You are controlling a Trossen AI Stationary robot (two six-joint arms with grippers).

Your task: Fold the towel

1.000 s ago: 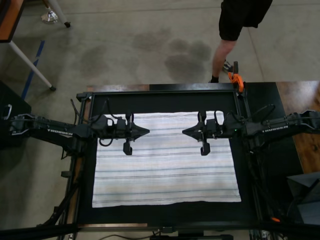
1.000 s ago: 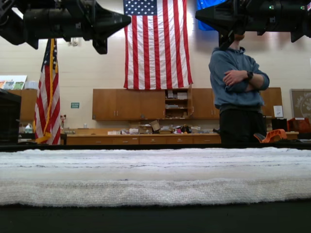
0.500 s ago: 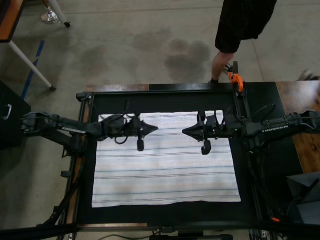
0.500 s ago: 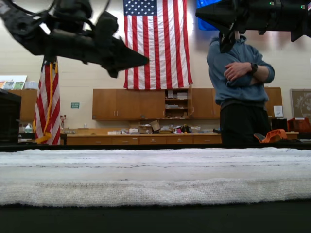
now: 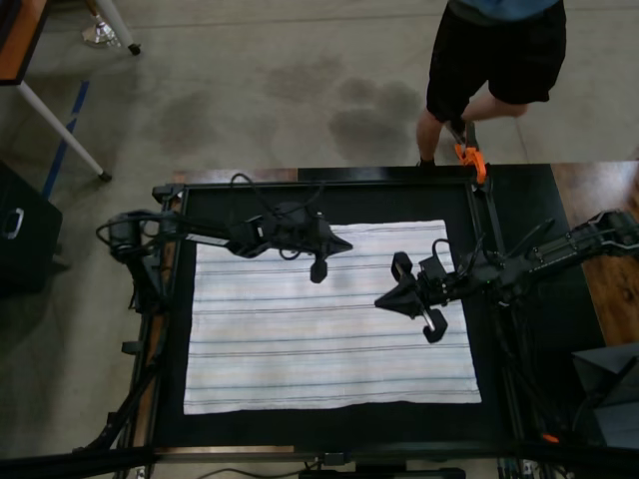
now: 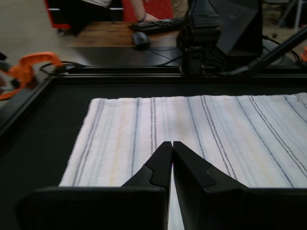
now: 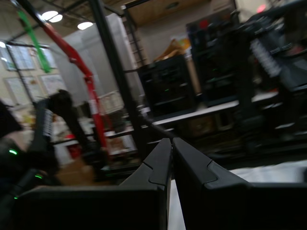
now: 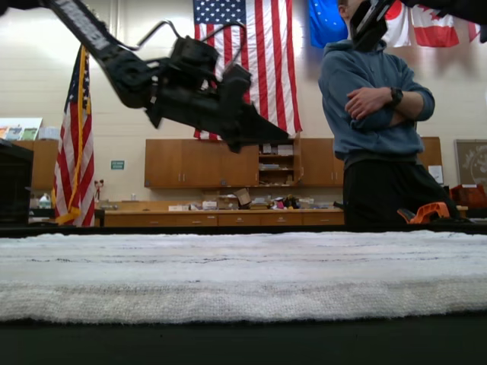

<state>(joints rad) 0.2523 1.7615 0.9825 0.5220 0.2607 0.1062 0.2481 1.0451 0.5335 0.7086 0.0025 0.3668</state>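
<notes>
Two closed grippers, left [image 5: 344, 242] and right [image 5: 381, 299], above flat, nubbly, striped rectangular towel [image 5: 329, 329], gripping nothing

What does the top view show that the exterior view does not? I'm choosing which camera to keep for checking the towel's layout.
Only the top view shows the towel's whole striped rectangle lying flat, all four edges, the black table frame around it, and the right gripper. Only the exterior view shows the towel's thick near edge side-on and the left gripper raised clear above it. Both show the towel, the left arm and a person standing behind the table.
</notes>
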